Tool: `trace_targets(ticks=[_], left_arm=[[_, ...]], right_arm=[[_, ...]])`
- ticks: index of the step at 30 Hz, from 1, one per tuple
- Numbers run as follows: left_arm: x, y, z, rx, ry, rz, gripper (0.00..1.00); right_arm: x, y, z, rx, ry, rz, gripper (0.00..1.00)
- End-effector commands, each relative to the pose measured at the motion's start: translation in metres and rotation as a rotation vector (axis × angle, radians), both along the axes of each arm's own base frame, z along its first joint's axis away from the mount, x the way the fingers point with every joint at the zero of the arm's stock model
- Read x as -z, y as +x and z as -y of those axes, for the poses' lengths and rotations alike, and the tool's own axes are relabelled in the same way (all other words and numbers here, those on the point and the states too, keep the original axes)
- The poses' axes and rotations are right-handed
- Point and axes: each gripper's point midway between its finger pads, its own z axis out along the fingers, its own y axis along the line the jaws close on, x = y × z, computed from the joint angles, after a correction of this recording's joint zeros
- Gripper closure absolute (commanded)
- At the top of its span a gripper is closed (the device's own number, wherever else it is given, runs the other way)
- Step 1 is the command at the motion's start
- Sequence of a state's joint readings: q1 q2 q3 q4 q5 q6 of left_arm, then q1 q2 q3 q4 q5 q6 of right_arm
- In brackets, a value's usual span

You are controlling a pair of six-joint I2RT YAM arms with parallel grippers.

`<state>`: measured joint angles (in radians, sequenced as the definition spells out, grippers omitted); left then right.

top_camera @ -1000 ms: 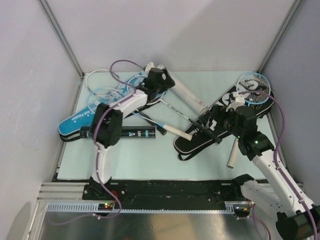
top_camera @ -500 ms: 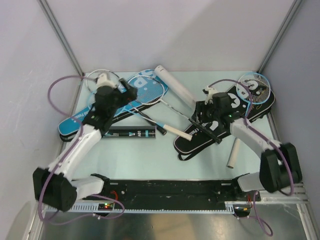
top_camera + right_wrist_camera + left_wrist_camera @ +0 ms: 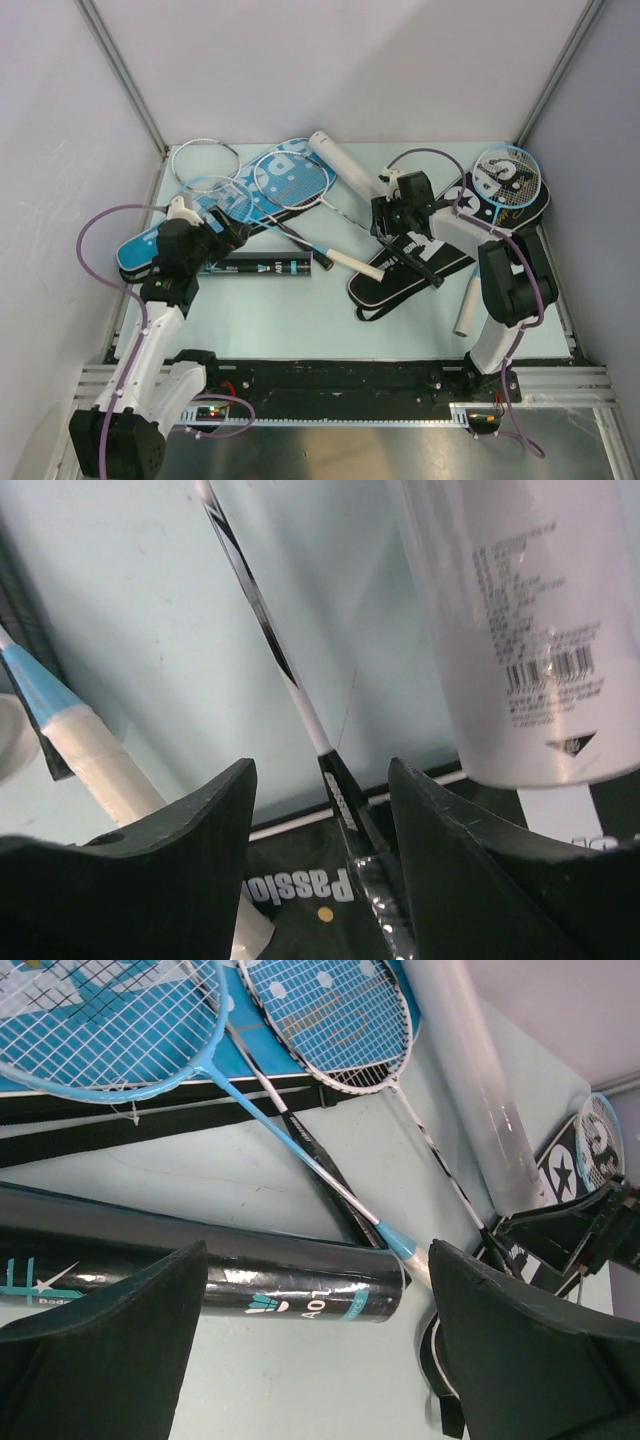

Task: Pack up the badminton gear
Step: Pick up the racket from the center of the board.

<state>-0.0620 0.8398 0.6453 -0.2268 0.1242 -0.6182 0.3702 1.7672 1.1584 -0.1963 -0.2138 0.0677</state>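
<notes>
My left gripper hangs open above the black shuttle tube, not touching it. Beyond the tube, a light-blue-headed racket and a white-headed racket lie over the blue cover. My right gripper is open, its jaws straddling a racket's thin shaft and black grip with a gap on each side, over the black cover. The white shuttle tube lies just behind and left of it. Another racket rests on the black cover's head end.
A white-wrapped racket handle pokes off the black cover towards the near right. A second white grip with a blue collar lies left of my right jaws. Grey walls close in on three sides of the pale-green table.
My left arm swung back from the blue cover to above the black tube. My right arm moved down and left to the racket shaft, and its jaws narrowed.
</notes>
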Motion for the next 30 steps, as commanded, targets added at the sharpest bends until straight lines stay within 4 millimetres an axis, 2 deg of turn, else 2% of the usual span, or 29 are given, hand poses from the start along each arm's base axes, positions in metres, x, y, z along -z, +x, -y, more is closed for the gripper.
trace_targets(ticks=[1,5,8,13,17,23,30], left_arm=[[-0.013,-0.005,0.008,0.091,0.024,0.046,0.07],[-0.019,-0.011,0.014,0.149,0.053,0.066,0.09],[-0.022,-0.009,0.013,0.146,0.064,0.075,0.09],[-0.022,-0.008,0.025,0.201,0.058,0.060,0.11],[-0.016,-0.010,0.024,0.189,0.066,0.049,0.12],[-0.011,-0.014,0.014,0.125,0.075,0.038,0.12],[-0.015,-0.018,0.013,0.119,0.079,0.051,0.12]], right_arm=[[-0.019,0.005,0.017,0.138,-0.011,-0.034,0.41],[-0.042,-0.008,0.049,0.372,0.044,-0.111,0.43],[-0.046,-0.019,0.062,0.398,0.013,-0.103,0.42],[-0.043,-0.036,0.045,0.161,0.013,-0.109,0.36],[-0.038,-0.036,0.034,0.057,0.014,-0.082,0.35],[-0.016,-0.028,0.020,0.011,0.003,-0.084,0.38],[0.020,-0.034,0.012,-0.005,-0.106,-0.125,0.39]])
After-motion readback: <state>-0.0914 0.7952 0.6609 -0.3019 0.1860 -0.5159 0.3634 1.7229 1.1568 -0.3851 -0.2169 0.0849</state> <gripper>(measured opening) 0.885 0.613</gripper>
